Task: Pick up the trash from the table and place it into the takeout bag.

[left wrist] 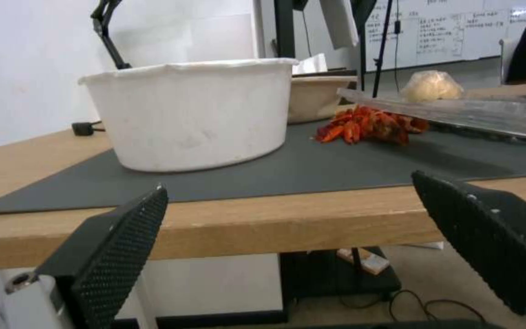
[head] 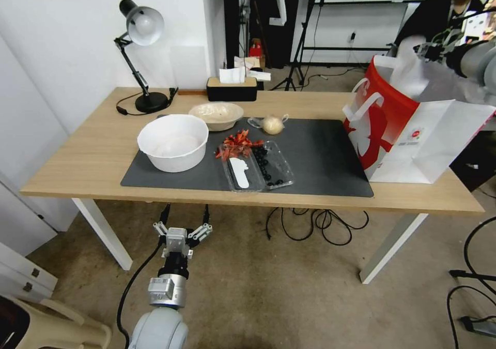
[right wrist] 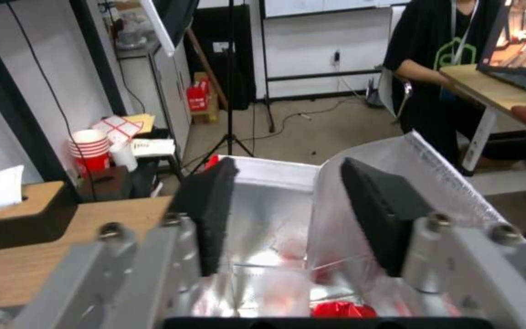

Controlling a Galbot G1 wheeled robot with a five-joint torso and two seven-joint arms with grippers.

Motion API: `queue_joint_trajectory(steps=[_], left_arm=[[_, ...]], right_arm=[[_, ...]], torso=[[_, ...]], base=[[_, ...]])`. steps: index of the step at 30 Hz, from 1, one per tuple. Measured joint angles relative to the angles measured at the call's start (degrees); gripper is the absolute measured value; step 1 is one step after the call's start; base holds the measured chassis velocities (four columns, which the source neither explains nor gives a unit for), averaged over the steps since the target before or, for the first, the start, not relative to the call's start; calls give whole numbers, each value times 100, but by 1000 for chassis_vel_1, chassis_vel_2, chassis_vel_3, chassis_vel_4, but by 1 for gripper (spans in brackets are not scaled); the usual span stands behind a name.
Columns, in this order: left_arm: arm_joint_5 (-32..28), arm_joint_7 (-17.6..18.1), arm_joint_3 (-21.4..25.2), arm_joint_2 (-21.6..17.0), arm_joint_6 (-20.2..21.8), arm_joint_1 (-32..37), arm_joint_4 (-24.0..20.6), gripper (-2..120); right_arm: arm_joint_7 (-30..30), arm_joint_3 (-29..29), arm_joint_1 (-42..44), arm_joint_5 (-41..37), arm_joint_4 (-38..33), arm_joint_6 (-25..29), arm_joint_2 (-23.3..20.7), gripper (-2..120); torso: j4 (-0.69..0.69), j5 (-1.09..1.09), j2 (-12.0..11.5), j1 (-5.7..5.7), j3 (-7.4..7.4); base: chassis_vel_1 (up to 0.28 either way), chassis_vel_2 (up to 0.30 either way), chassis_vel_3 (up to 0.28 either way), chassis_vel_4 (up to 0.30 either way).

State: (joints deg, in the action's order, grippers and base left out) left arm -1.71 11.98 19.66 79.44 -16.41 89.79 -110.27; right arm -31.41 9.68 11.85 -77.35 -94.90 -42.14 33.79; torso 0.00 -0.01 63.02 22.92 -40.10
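On the table (head: 77, 163), trash lies on the dark mat: a shallow beige bowl (head: 216, 115) (left wrist: 318, 98), a clear bag with a beige lump (head: 272, 124) (left wrist: 430, 87), and a heap of red-orange scraps (head: 237, 145) (left wrist: 366, 125). The red-and-white takeout bag (head: 408, 132) stands at the table's right end. My right gripper (head: 431, 49) (right wrist: 287, 214) hovers open over its mouth, holding nothing. Inside its foil lining lie a clear cup (right wrist: 281, 288) and a red crumpled thing (right wrist: 342, 310). My left gripper (head: 181, 232) (left wrist: 287, 214) hangs open, low in front of the table's front edge.
A large deep white bowl (head: 173, 142) and a clear tray with black berries (head: 257, 167) sit on the mat. A black desk lamp (head: 142, 59) and a tissue box (head: 231, 88) stand at the back. Cables lie on the floor under the table.
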Motion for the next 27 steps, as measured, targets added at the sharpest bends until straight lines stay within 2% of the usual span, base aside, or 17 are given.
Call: queue_joint_trajectory(steps=[2, 4, 5, 6, 9, 14, 17, 18, 21, 22, 26, 27], left_arm=[[2, 0, -16, 5, 0, -1, -8, 100], [3, 0, -19, 5, 0, -1, -10, 100], [4, -2, -20, 1, 1, 9, -30, 100], [4, -2, -20, 1, 1, 9, -30, 100], [6, -4, -13, -6, 4, 28, -51, 100], [8, -6, -11, -5, 6, 35, -57, 100], [9, -5, -5, -3, 7, 46, -73, 100], [9, -5, -5, -3, 7, 46, -73, 100], [9, -3, 17, -7, 8, 61, -90, 100], [9, -3, 17, -7, 8, 61, -90, 100], [2, 7, 33, -8, 7, 73, -106, 100], [2, 7, 33, -8, 7, 73, -106, 100]], right_arm=[[-1, 53, -1, -2, -41, 0, -23, 62], [-2, 76, -9, -2, -57, 0, -26, 65], [-23, 204, -119, -12, -194, 0, -39, 79], [-23, 204, -119, -12, -194, 0, -39, 79], [61, 361, -307, -52, -657, 2, -140, 98], [188, 447, -185, -91, -1213, 204, -256, 100], [148, 798, 482, -242, -2013, 495, -328, 100], [148, 798, 482, -242, -2013, 495, -328, 100], [188, 1401, 1447, -177, -2683, 660, -307, 100], [188, 1401, 1447, -177, -2683, 660, -307, 100], [960, 2275, 3311, 819, -3358, 1283, 8, 100], [960, 2275, 3311, 819, -3358, 1283, 8, 100]], torso=[[-1, 0, 0, 0, 0], [-1, 0, 0, 0, 0], [0, 1, 0, 0, 0], [0, 1, 0, 0, 0], [0, 0, 1, 0, 1], [1, -1, 0, 0, 0], [1, -1, 0, 0, 1], [1, -1, 0, 0, 1], [-1, 1, 1, -1, 1], [-1, 1, 1, -1, 1], [0, 2, 0, 0, 0], [0, 2, 0, 0, 0]], base=[[0, 0, 0, 0], [0, 0, 0, 0], [0, 0, 0, 0], [0, 0, 0, 0], [0, 0, 0, 0], [0, 0, 0, 0], [0, 0, 0, 0], [0, 0, 0, 0], [0, 0, 0, 0], [0, 0, 0, 0], [0, 0, 0, 0], [0, 0, 0, 0]])
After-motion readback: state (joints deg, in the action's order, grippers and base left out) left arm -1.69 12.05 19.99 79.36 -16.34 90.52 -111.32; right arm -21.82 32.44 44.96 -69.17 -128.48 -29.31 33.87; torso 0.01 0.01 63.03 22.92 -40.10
